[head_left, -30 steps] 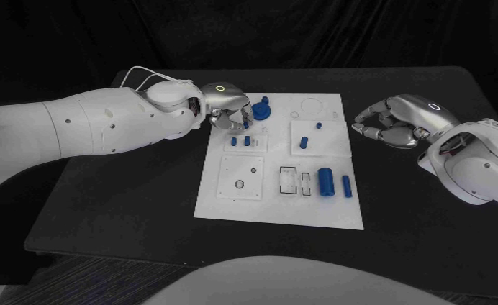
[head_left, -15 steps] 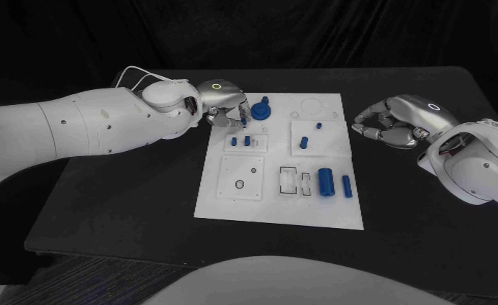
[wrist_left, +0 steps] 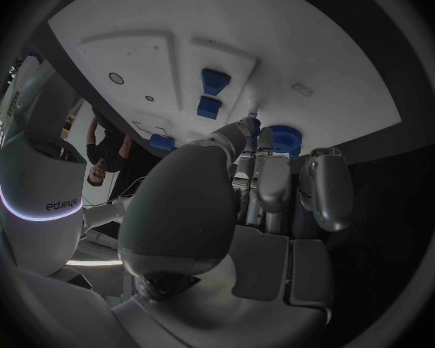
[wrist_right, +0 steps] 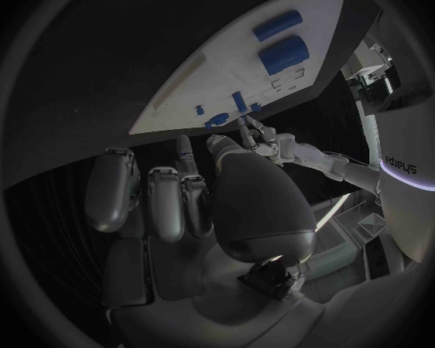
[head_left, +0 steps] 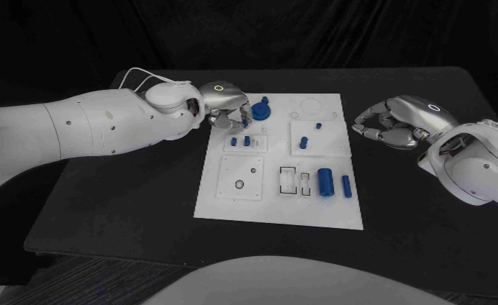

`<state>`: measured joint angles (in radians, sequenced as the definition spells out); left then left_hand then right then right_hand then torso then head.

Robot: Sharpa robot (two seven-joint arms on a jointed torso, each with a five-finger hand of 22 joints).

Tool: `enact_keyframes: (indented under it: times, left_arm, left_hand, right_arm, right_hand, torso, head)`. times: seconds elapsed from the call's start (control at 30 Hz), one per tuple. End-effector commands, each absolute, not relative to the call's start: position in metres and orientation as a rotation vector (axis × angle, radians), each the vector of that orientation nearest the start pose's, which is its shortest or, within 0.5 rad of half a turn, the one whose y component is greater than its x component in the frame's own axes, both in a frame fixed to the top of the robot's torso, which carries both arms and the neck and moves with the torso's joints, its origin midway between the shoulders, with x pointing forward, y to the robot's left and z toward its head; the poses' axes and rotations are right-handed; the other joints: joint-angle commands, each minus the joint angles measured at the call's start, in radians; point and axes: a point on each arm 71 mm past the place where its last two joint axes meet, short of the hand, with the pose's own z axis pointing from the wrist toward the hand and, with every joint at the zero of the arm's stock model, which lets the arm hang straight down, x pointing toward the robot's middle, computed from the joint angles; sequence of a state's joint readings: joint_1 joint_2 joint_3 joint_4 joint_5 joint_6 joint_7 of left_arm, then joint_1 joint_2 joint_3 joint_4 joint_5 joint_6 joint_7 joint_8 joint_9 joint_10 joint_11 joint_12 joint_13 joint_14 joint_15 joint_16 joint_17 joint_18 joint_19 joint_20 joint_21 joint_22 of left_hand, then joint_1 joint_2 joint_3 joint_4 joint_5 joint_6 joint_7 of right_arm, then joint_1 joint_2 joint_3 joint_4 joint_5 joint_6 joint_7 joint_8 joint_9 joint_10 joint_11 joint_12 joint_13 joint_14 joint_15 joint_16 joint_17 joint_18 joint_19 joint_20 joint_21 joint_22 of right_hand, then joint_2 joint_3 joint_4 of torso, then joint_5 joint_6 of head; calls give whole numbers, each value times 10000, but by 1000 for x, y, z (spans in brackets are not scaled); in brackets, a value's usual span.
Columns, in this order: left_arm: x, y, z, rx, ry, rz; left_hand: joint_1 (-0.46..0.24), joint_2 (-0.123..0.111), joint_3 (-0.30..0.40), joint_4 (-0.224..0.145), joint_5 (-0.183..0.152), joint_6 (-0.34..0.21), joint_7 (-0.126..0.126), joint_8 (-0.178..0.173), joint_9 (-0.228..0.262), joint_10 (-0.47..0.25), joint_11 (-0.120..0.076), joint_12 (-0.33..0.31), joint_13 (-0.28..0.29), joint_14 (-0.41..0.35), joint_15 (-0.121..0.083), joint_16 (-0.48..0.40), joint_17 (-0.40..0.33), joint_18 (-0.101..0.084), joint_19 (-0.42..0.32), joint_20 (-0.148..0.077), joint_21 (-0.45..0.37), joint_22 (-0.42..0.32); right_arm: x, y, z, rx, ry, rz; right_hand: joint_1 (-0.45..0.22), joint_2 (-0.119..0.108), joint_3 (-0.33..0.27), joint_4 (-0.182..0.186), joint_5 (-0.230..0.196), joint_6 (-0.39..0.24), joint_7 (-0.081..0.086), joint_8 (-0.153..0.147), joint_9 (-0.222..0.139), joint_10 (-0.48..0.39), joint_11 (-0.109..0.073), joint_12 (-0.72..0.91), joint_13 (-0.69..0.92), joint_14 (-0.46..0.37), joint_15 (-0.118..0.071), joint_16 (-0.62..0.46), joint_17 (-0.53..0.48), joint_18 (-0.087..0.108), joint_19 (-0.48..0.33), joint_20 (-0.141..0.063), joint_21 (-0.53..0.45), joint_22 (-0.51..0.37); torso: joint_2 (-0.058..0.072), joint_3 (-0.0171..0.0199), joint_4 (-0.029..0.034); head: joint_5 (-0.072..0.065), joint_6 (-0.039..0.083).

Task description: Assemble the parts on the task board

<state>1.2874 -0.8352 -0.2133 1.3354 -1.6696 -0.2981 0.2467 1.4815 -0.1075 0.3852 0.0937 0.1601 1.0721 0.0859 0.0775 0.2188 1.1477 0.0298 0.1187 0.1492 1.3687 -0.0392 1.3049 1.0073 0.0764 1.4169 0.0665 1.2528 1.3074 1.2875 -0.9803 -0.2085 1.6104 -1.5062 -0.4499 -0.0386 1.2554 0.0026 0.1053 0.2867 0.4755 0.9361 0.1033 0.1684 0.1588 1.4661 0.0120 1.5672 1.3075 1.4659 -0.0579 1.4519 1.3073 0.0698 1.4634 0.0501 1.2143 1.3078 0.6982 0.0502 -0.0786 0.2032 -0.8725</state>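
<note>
Task board (head_left: pixel 280 208) flat mid-table. Left hand (head_left: pixel 227 109) over the board's far left corner, fingers curled near the round blue part (head_left: pixel 262 110); grip impossible to tell. Right hand (head_left: pixel 394 124) off the board's right edge, fingers curled in, empty. Blue cylinder (head_left: pixel 324 181) near the board's front right.

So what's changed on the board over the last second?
Very little. The left hand at the far left corner of the task board shifted its fingers slightly beside the round blue part; whether it holds anything is unclear. The right hand and the other blue parts stayed put.
</note>
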Motion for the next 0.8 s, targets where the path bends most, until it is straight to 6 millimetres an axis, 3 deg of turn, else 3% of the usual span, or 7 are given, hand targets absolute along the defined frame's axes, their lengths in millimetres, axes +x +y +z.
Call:
enact_keyframes:
  times: [0.03,0.8]
  left_arm:
    - [495,234,-213,6594,16483,-6161]
    - [495,236,-218,6601,16932,-6062]
  left_hand:
    - [-16,-51,-10,20,-28,84,-10,32,12,73,26,-40,17,-59,-8,-30,-4,-58,-36,8,-51,1702]
    - [-25,-63,-19,22,-42,86,-10,30,11,82,26,-50,16,-105,-6,-83,-106,-43,-73,9,-127,1680]
  right_arm:
    - [457,-240,-189,-2506,15919,6037]
    - [457,-240,-189,-2509,15924,6042]
  right_hand:
    - [111,-11,43,2,66,37,-1,-33,-9,1047,32,36,2633,694,31,-27,868,54,-27,19,-45,1622]
    - [116,-12,56,-1,67,32,0,-40,-15,1047,35,36,2633,693,32,-32,860,55,-29,20,-51,1621]
  torso:
    - [3,-1,5]
    - [2,13,11]
  head:
    - [-10,-2]
    - [-16,-2]
